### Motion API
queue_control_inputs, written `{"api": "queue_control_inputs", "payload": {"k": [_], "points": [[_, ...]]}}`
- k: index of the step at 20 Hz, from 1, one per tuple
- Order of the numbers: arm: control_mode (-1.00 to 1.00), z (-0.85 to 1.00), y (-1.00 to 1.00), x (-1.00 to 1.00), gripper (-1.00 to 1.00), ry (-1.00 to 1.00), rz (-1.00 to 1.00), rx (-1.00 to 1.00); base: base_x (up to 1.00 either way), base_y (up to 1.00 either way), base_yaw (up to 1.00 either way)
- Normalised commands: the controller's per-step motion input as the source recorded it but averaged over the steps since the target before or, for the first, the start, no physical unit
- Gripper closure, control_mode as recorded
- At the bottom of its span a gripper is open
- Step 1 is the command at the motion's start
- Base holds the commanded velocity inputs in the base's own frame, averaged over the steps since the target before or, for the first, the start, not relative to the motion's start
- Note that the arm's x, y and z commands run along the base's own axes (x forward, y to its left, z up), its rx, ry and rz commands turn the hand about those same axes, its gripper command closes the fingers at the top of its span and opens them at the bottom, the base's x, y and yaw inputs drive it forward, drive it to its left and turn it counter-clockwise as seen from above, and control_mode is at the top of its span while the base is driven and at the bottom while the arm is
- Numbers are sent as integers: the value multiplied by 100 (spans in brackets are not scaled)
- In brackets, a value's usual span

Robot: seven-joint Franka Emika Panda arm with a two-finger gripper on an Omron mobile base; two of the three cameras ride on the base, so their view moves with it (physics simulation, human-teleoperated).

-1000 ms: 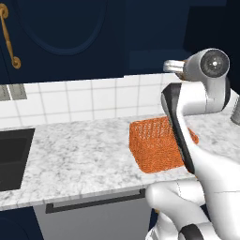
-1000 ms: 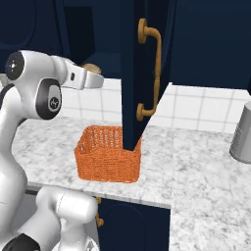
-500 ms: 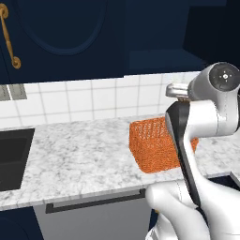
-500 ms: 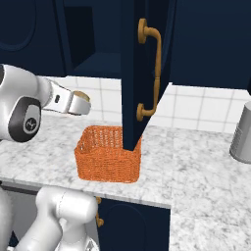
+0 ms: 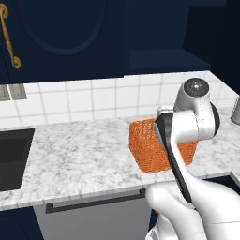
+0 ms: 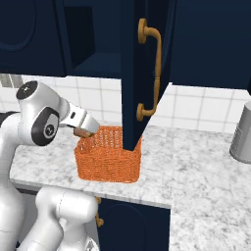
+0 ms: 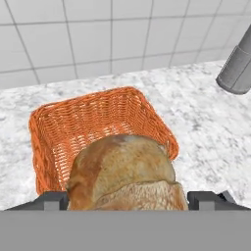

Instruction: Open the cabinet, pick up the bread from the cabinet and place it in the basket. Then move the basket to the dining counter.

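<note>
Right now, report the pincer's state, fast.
Pincer: shut on the bread, held above the basket.

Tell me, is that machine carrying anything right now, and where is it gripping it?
Yes: the end effector holds the bread by its two opposite sides, above the orange basket.

The orange basket is sitting near the tabletop's front edge, partly hidden behind the white arm. A black sink is lying at the left end, below a navy cabinet.
</note>
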Motion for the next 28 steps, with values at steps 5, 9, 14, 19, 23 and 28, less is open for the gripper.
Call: {"api": "queue_control_inputs", "payload": {"k": [5,9,14,19,23,28], "points": [[-100,-78,0,39,100,27,0,0,0,0,0],[-100,-74,-1,55,100,31,0,0,0,0,0],[-100,-43,-13,64,100,20,0,2,0,0,0],[-100,-46,-3,42,100,14,0,2,0,0,0],[-100,-53,0,37,100,11,0,1,0,0,0],[-100,-59,-1,22,100,7,0,0,0,0,0]]}}
